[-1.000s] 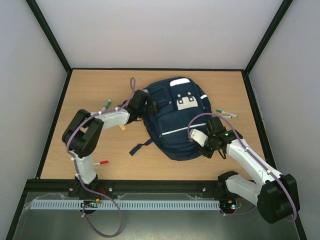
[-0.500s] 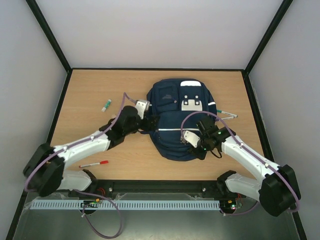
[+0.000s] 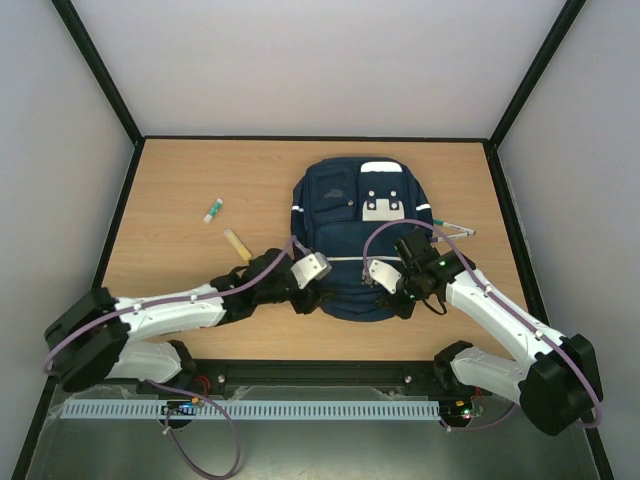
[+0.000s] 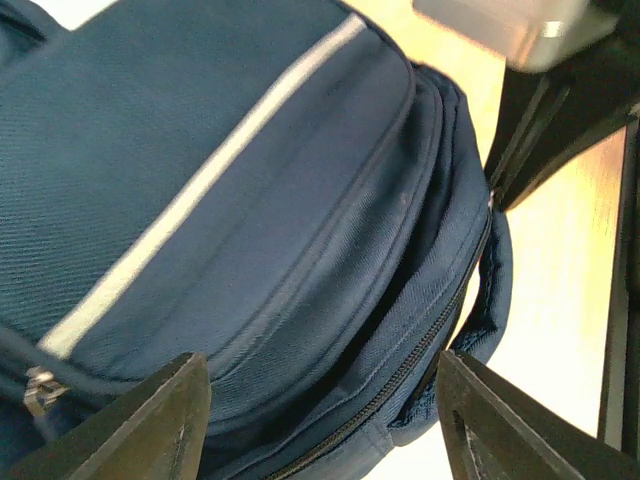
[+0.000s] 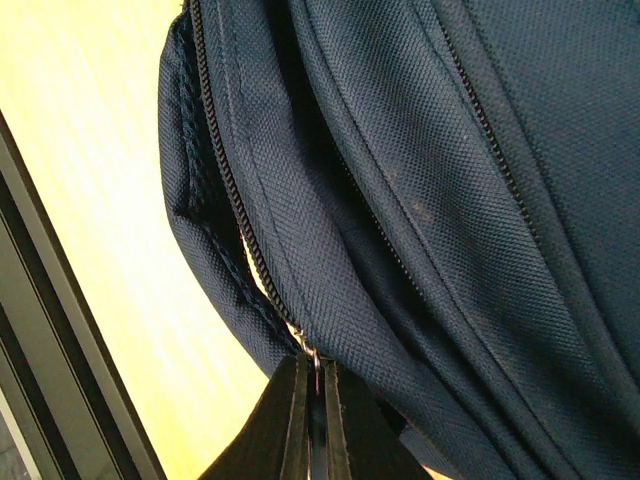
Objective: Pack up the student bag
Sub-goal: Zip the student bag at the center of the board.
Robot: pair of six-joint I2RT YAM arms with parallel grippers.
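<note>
The student bag, navy with white stripes and a pale patch, lies flat at the table's middle. My left gripper is at its near left edge. In the left wrist view the gripper is open, its fingers on either side of the bag's zipped edge and not touching it. My right gripper is at the near right edge. In the right wrist view that gripper is shut on the metal zipper pull, where the zip gapes slightly.
A green-capped tube and a small wooden stick lie left of the bag. A green-tipped pen lies at its right side. The black frame rail runs along the near table edge.
My left arm has swung from the bag's left side down to its near left edge, its jaws narrowing a little. The bag turned straighter. The right gripper stayed shut on the zipper pull.
</note>
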